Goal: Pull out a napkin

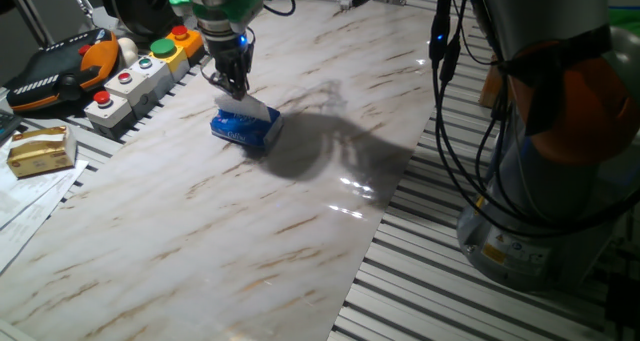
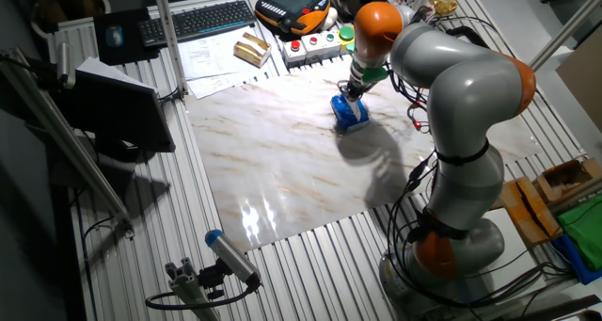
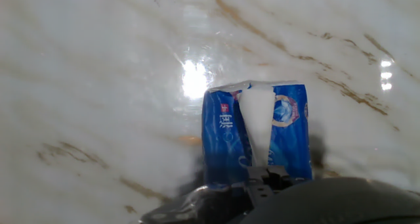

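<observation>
The blue tissue pack (image 1: 243,131) lies on the marble table top (image 1: 250,231), towards its far left. My gripper (image 1: 233,87) stands straight above the pack and is shut on the white napkin (image 1: 253,109), which rises out of the pack's top slot. In the hand view the napkin (image 3: 256,119) runs as a white strip from the middle of the pack (image 3: 225,142) up to my fingertips (image 3: 262,182) at the bottom edge. In the other fixed view the gripper (image 2: 354,93) is just above the pack (image 2: 351,116).
A button box (image 1: 135,76) and an orange teach pendant (image 1: 60,66) sit just left of the pack. A tan box (image 1: 42,149) and paper sheets (image 1: 30,196) lie at the left edge. Cables (image 1: 450,111) and the robot base (image 1: 550,181) stand to the right. A keyboard (image 2: 212,20) lies behind.
</observation>
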